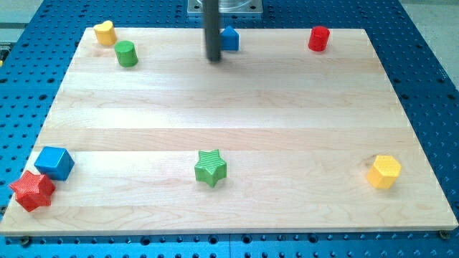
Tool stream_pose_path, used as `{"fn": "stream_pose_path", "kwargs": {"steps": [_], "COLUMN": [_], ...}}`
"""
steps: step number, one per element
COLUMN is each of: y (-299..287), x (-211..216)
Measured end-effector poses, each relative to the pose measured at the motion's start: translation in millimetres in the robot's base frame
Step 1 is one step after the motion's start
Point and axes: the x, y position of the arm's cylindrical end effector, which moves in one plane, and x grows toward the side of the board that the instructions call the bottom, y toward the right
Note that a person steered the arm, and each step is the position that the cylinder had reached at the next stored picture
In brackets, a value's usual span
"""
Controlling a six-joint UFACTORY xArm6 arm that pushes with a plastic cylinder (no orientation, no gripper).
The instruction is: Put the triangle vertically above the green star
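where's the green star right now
The green star sits near the view's bottom, about mid-board, between the blue cube and the yellow block, far from my tip.

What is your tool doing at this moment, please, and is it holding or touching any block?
Tool: a bare rod, no jaws, holding nothing; my tip sits just left of the blue triangle block at the view's top; contact cannot be told.

I count eight blocks on my board: two stars, the green star and red star, two cylinders, green and red, two blue blocks, the cube and a part-hidden one, plus one yellow heart and one yellow hexagon.
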Motion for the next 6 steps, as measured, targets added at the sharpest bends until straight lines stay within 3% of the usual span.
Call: {"fn": "stream_pose_path", "kwargs": {"steps": [1,2,3,5,6], "y": [77.8,90.4,32.9,-134.6,-125.4], "x": [-16.0,-53.3,-70.0,32.6,25.3]}}
